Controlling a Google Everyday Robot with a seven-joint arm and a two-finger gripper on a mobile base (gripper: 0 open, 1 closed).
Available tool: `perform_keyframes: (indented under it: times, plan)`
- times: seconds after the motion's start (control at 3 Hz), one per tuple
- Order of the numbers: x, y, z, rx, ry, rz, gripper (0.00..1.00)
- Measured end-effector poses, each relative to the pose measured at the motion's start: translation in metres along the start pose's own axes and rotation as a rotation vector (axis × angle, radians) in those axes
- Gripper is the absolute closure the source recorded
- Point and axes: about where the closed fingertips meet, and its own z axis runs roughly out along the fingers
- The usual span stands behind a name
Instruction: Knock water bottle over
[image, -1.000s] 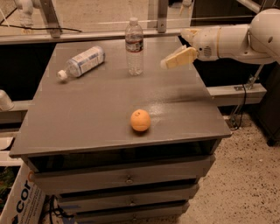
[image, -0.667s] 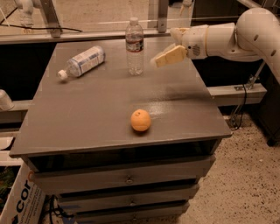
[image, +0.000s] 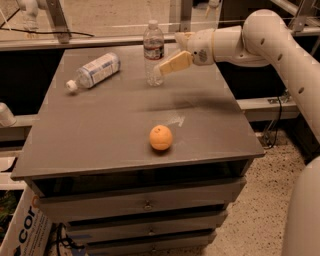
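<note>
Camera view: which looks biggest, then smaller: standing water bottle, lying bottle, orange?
1. water bottle and lying bottle, about alike.
2. orange, smallest though nearest the camera.
The gripper is beside the water bottle.

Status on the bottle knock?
Gripper beside water bottle, contact unclear. Bottle upright, not yet knocked. Second bottle lying off to the side, orange near front: both out of path.

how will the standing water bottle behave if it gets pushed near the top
The water bottle stands tall on a narrow base, so it would probably tip rather than slide. Its round body may roll on the flat table once down. The gripper sits close beside its lower half.
</note>
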Motion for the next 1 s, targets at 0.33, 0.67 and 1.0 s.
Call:
perform_keyframes:
  times: [0.33,0.67,1.0]
  plan:
    - [0.003,-0.008,0.020,-0.016,-0.005,0.009,0.00]
    - [0.002,-0.009,0.034,-0.035,-0.024,0.014,0.00]
    - [0.001,-0.003,0.046,-0.065,-0.048,0.010,0.16]
